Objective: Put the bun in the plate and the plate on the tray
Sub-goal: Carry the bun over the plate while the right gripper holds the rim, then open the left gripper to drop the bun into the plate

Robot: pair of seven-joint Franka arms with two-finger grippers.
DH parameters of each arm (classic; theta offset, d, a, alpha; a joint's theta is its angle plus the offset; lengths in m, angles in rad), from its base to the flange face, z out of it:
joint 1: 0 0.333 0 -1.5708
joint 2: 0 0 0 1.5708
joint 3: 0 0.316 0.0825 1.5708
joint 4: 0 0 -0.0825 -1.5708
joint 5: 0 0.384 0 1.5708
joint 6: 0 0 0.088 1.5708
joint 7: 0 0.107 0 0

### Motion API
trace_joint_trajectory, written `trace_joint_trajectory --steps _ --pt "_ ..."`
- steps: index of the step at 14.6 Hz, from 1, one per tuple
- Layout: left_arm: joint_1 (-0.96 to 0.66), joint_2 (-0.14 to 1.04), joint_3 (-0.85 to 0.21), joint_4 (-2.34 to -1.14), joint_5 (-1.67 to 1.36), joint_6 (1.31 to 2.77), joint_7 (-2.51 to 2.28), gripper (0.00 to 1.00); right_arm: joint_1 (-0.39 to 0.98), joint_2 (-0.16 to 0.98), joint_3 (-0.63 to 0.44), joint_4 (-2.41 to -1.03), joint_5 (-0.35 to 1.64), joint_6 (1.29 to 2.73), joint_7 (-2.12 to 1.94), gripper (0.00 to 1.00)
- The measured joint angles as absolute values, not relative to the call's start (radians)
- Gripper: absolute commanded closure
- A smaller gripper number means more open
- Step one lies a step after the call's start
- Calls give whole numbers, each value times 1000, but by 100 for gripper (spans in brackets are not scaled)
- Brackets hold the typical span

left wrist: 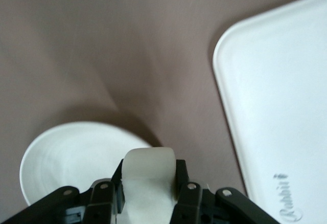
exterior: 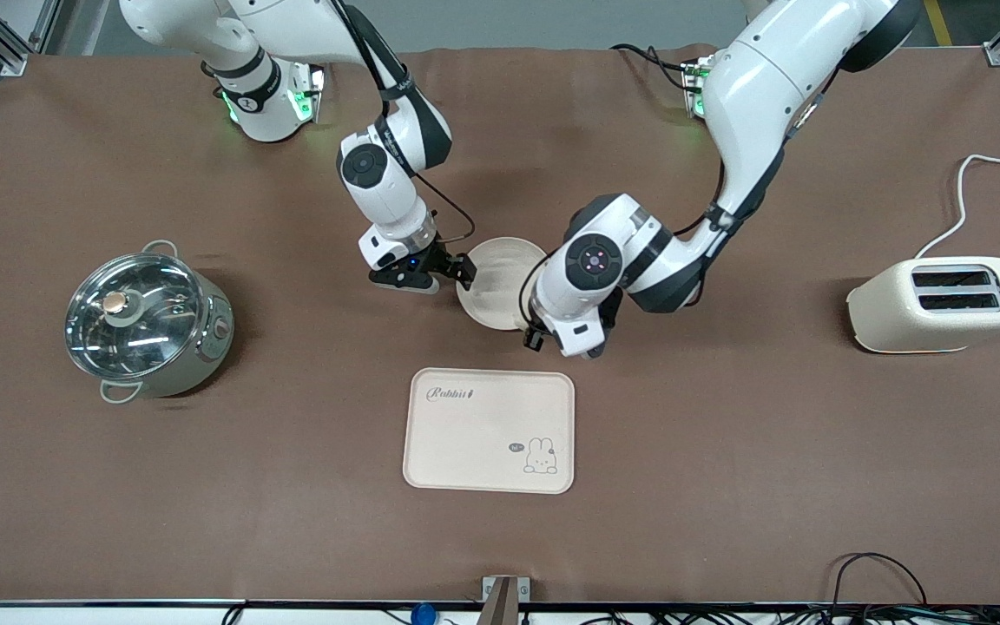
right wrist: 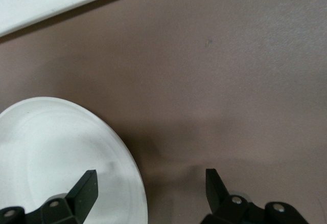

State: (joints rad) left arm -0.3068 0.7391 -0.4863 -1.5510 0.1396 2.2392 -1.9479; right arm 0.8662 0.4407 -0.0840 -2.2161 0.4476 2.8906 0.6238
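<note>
Left gripper [left wrist: 149, 185]: clamped on the bun [left wrist: 149, 170], up over the plate's edge nearest the tray.
Right gripper [right wrist: 150, 183]: fingers apart, straddling the plate's rim at the end toward the right arm.
Plate [exterior: 493, 282]: flat on the table between the two grippers, farther from the front camera than the tray.
Tray [exterior: 490, 430]: on the table near the plate, apart from it.
Pot [exterior: 146, 319]: lidded, toward the right arm's end.
Toaster [exterior: 941, 305]: toward the left arm's end.
</note>
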Motion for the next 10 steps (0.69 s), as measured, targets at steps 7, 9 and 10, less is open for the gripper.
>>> trace_joint_trajectory --steps 7,9,10 --pt "-375 758 -490 -1627 140 2249 -2009 0 872 465 -84 -2197 448 2891 625 80" --pt "-382 756 -492 -1625 140 2249 -2013 0 874 470 -84 -2196 448 2894 625 96" --pt "-380 750 -492 -1621 140 2244 -2013 0 876 472 -83 -2195 448 2899 625 97"
